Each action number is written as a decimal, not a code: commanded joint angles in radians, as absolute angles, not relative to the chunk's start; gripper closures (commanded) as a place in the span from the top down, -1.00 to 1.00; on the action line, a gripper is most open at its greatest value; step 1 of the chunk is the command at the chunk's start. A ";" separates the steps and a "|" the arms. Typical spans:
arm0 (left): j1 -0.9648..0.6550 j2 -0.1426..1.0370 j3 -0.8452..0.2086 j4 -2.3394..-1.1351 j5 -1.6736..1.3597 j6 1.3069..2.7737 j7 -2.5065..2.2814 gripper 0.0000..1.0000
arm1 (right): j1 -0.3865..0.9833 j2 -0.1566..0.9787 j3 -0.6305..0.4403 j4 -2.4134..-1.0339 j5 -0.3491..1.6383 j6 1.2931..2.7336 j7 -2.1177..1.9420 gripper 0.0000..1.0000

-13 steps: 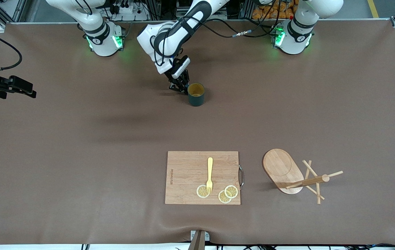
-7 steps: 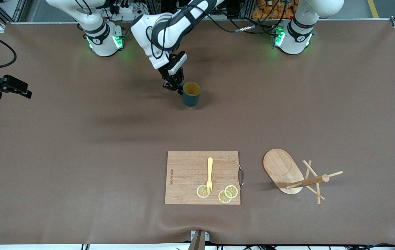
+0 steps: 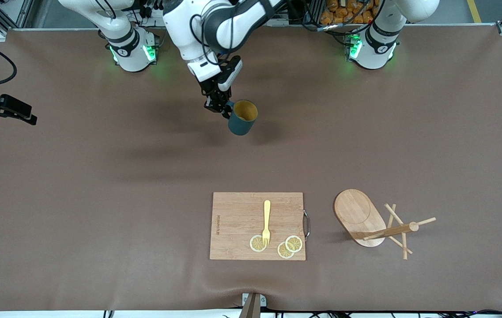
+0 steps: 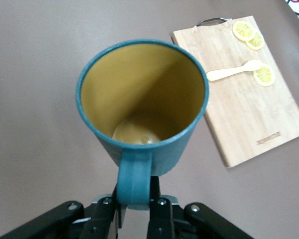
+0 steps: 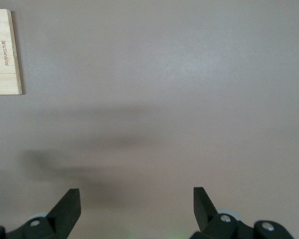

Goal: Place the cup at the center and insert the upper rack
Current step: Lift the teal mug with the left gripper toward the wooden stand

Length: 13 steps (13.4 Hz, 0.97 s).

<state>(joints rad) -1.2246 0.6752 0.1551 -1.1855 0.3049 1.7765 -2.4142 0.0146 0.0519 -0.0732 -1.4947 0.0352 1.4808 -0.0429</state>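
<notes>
Brown mat covers the table, and at its nine o'clock edge my right pincer waits with its fingers spread wide and nothing between them, over bare mat. My left pincer is clamped tight on the handle of the cup, which hangs tilted above the mat, its yellowish inside showing, at about twelve o'clock from the cutting board and well apart from it. I judge this to be the first step, carrying the cup to the centre: it is off the table and not yet set down. The board holds a fork and lemon slices. At the board's three o'clock the rack appears to lie on its side, post and pegs pointing toward three o'clock, untouched. Next I would bring the cup toward six o'clock to the open mat short of the board, level it so the bottom lands flat, lower it, then let go. Only after that does the rack need standing up and fitting, probably with both pincers.
</notes>
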 commanded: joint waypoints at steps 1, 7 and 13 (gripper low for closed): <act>-1.180 0.563 0.153 -1.221 0.229 1.776 -2.326 -1.00 | 0.003 0.061 -0.067 -1.471 0.049 1.474 -0.037 1.00; -1.037 0.375 0.155 -1.238 0.082 1.747 -2.076 -1.00 | -0.002 0.061 -0.067 -1.471 0.051 1.468 -0.037 1.00; -0.852 0.285 0.153 -1.239 -0.121 1.674 -1.818 -1.00 | -0.002 0.061 -0.067 -1.471 0.051 1.466 -0.037 1.00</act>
